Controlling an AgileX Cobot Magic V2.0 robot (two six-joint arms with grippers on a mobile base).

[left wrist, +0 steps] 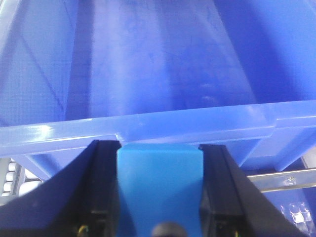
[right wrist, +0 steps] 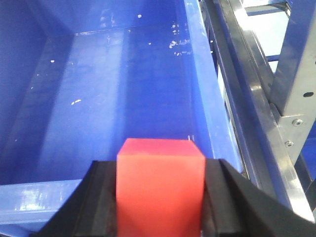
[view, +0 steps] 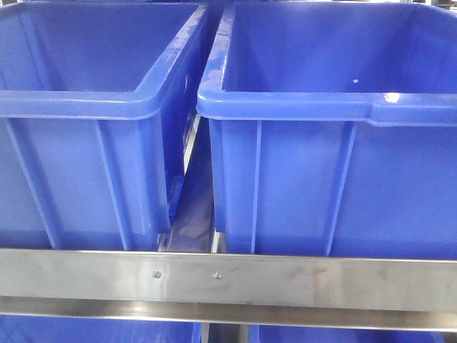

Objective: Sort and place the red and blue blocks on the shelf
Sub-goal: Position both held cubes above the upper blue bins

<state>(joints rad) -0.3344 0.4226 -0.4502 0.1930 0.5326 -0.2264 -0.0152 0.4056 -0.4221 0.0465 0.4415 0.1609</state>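
Note:
The bright blue block (left wrist: 159, 182) fills the gap between the black fingers of my left gripper (left wrist: 159, 148), which is shut on it just short of the near rim of a big blue bin (left wrist: 148, 126). In the right wrist view my right gripper (right wrist: 160, 165) is shut on the red block (right wrist: 160, 190), held over the near rim of another blue bin (right wrist: 98, 113), whose floor lies bare below. The shelf's steel front rail (view: 228, 279) runs across the front view under both bins. Neither gripper shows in the front view.
Two large blue bins (view: 93, 121) (view: 335, 128) stand side by side on the shelf with a narrow gap (view: 194, 186) between them. Steel rails and a perforated upright (right wrist: 291, 74) flank the right bin. White rollers (left wrist: 10, 177) show below the left bin.

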